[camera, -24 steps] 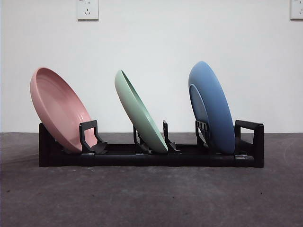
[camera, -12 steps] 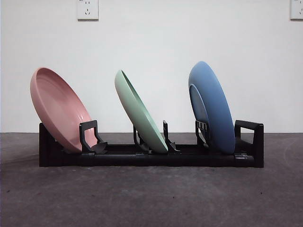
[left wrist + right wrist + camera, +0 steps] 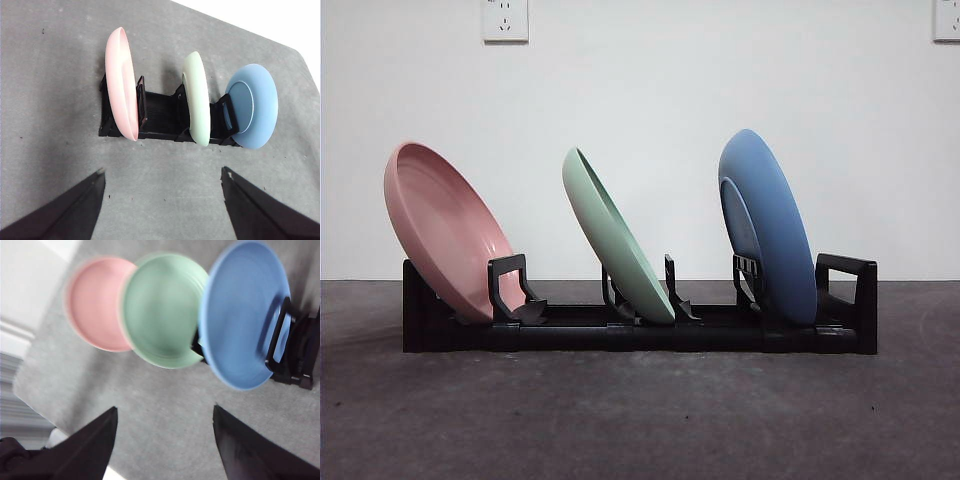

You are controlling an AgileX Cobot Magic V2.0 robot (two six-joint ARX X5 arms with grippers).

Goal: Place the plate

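Observation:
Three plates lean in a black rack point(image 3: 640, 330) on the dark table: a pink plate point(image 3: 445, 230) at the left, a green plate point(image 3: 615, 235) in the middle, a blue plate point(image 3: 770, 225) at the right. The left wrist view looks down on the pink plate point(image 3: 121, 82), green plate point(image 3: 196, 97), blue plate point(image 3: 255, 112) and rack point(image 3: 160, 112); my left gripper point(image 3: 162, 175) hangs open and empty, well off the rack. My right gripper point(image 3: 165, 412) is open and empty too, apart from the blue plate point(image 3: 242, 315), green plate point(image 3: 162, 310) and pink plate point(image 3: 95, 302).
A white wall with two power sockets point(image 3: 505, 20) rises behind the rack. The grey table point(image 3: 640, 420) stretches bare in front of the rack. In the right wrist view the table's edge point(image 3: 35, 400) shows near the pink plate.

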